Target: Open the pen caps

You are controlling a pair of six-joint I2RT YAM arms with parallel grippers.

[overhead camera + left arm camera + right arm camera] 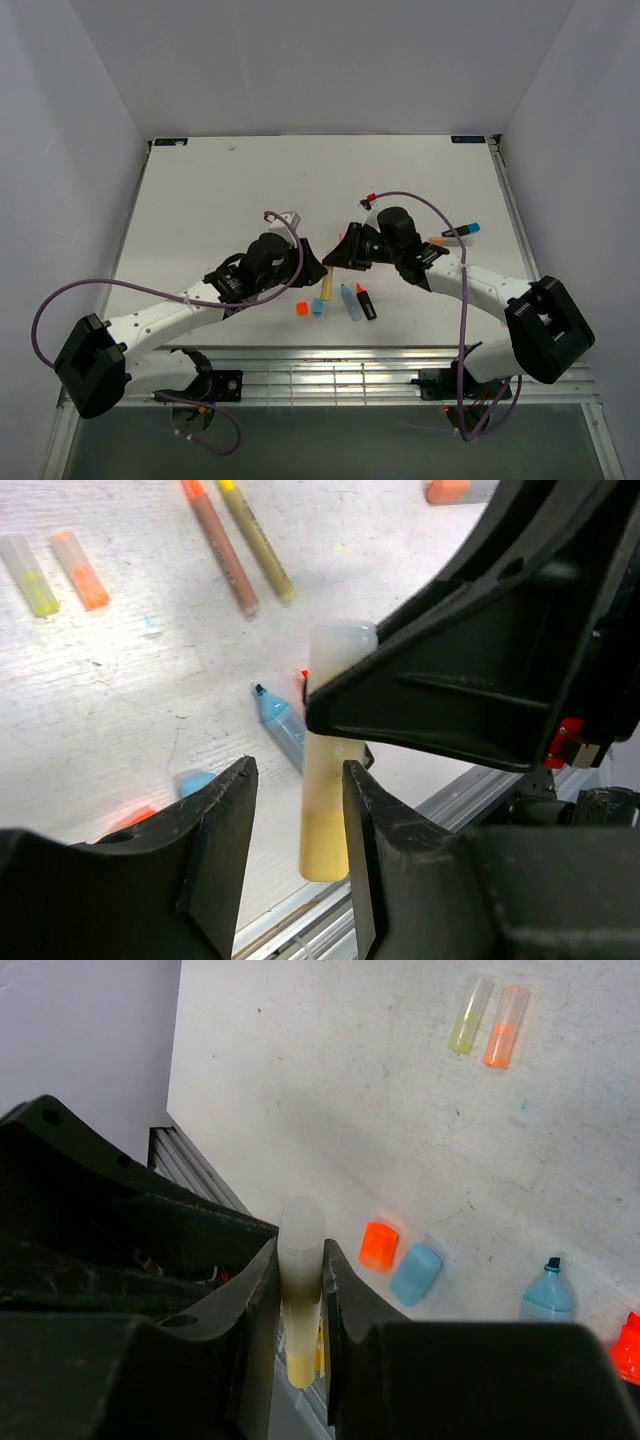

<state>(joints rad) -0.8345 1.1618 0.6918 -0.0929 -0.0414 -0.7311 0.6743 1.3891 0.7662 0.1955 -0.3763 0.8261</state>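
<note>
A yellow marker (326,286) hangs above the table between both grippers. My right gripper (300,1255) is shut on its pale upper end (300,1222). The deeper yellow lower end (325,845), which looks like its cap, sits between the fingers of my left gripper (297,775). That gripper is open: the marker rests against one finger, with a gap to the other. Loose on the table lie an orange cap (379,1245) and a blue cap (416,1273). Beside them are a blue marker barrel (280,725) and a dark marker with an orange tip (366,302).
Two thin stick pens (235,545) and two pale tube caps (488,1020) lie farther back. A dark marker with a blue tip (462,232) lies by the right arm. A small red piece (370,197) sits behind the grippers. A metal rail (330,372) runs along the near edge.
</note>
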